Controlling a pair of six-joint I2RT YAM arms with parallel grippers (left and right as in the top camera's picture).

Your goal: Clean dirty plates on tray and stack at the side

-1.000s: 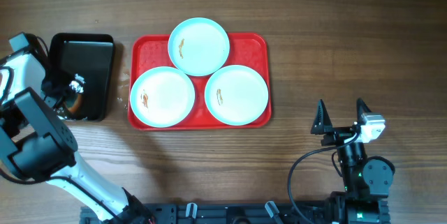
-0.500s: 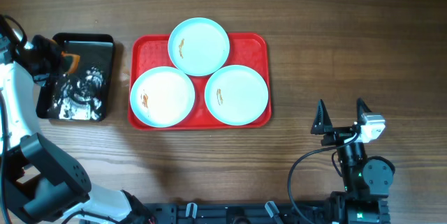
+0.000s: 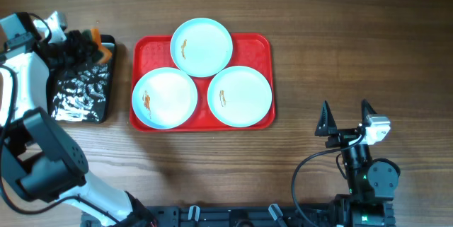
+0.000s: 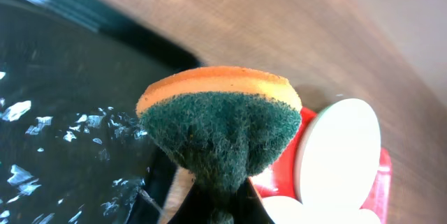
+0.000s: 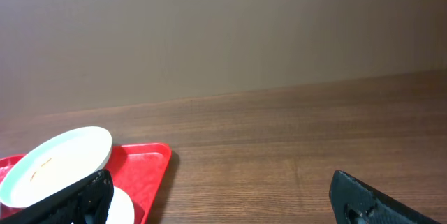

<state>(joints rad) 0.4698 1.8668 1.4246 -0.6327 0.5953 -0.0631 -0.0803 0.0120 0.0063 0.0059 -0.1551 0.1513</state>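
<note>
Three pale-blue plates lie on the red tray (image 3: 258,43): one at the back (image 3: 202,47), one front left (image 3: 164,98), one front right (image 3: 240,95). Each has a small brown-orange smear. My left gripper (image 3: 85,47) is shut on a sponge (image 4: 220,123) with an orange back and a green scrub face, held above the far right corner of the black tray (image 3: 78,96). The back plate also shows in the left wrist view (image 4: 339,154). My right gripper (image 3: 345,121) is open and empty at the front right, well clear of the red tray (image 5: 143,168).
The black tray holds wet, glistening liquid. Bare wooden table (image 3: 354,36) lies to the right of the red tray and in front of it.
My left gripper has lifted the sponge out of the black tray and moved it toward the tray's far right corner. The liquid in the tray now shows. The right arm has not moved.
</note>
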